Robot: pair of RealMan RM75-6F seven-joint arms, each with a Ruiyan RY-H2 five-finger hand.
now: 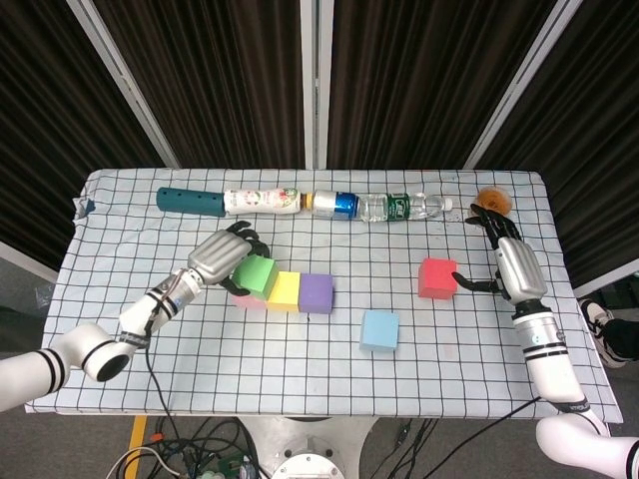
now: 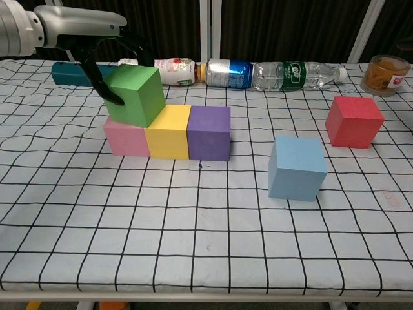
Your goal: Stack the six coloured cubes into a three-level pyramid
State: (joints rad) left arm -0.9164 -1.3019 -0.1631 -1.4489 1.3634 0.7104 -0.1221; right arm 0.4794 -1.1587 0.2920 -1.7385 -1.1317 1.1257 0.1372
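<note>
The pink cube [image 2: 124, 140], yellow cube [image 2: 168, 134] and purple cube [image 2: 209, 133] stand side by side in a row. A green cube [image 2: 135, 95] sits turned a little on top of the pink one, overlapping the yellow. My left hand [image 2: 97, 45] holds it, thumb on its left face and fingers behind it; the head view shows this hand [image 1: 222, 259] on the cube's [image 1: 258, 276] left. The blue cube [image 2: 296, 168] and red cube [image 2: 353, 121] stand apart on the right. My right hand [image 1: 509, 261] is open, with its thumb well above the table, clear of the red cube.
Along the back lie a teal tube [image 1: 190, 201], a white bottle [image 1: 262, 201], a blue can [image 1: 339, 204] and a clear bottle [image 1: 404, 207]. An amber cup [image 2: 385, 73] stands at the back right. The checked tablecloth [image 2: 193, 239] covers the table.
</note>
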